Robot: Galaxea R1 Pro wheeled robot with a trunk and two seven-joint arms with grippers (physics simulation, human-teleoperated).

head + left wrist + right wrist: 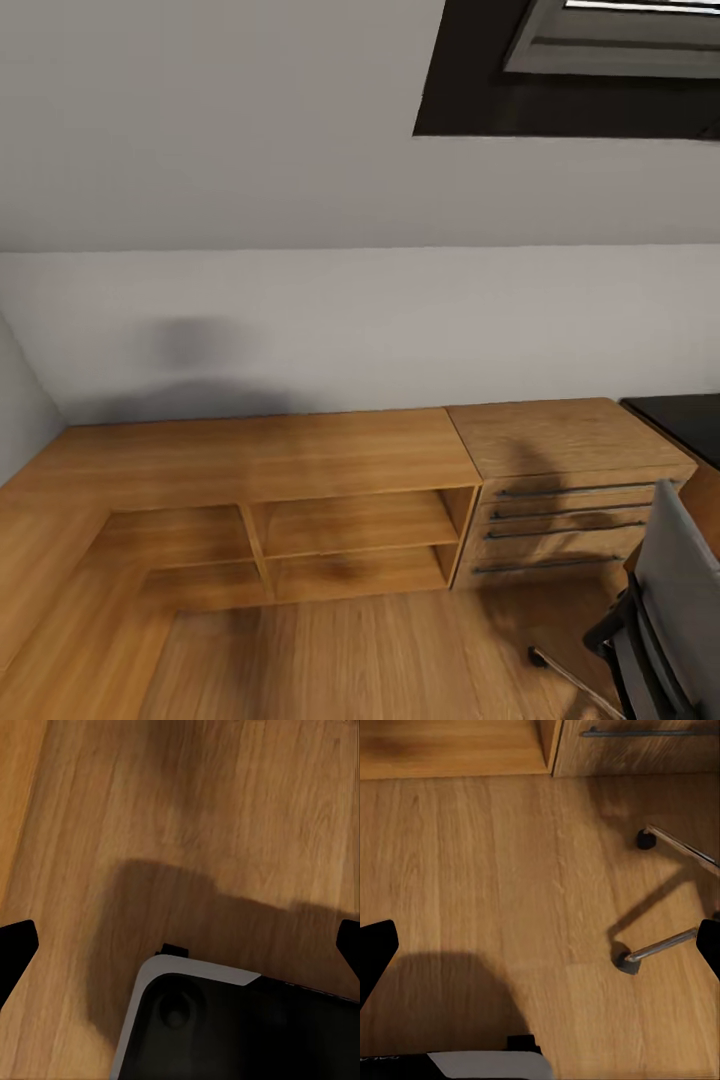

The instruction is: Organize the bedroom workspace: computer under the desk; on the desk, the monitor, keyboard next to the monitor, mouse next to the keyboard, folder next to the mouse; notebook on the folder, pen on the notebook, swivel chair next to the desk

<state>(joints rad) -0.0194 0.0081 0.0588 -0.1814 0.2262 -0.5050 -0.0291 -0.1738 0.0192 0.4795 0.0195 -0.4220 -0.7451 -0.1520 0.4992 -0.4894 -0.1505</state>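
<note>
Bare floor point(495, 885) is seen beneath both grippers, left point(180, 945) and right point(540, 949), spread wide and empty, while the chair point(680, 600) and probably the desk point(680, 420) sit at far right, so the base should be turned rightward first.

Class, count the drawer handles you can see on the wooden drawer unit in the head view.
4, stacked down the drawer unit front: top, second, third, bottom. The swivel chair may hide more.
</note>
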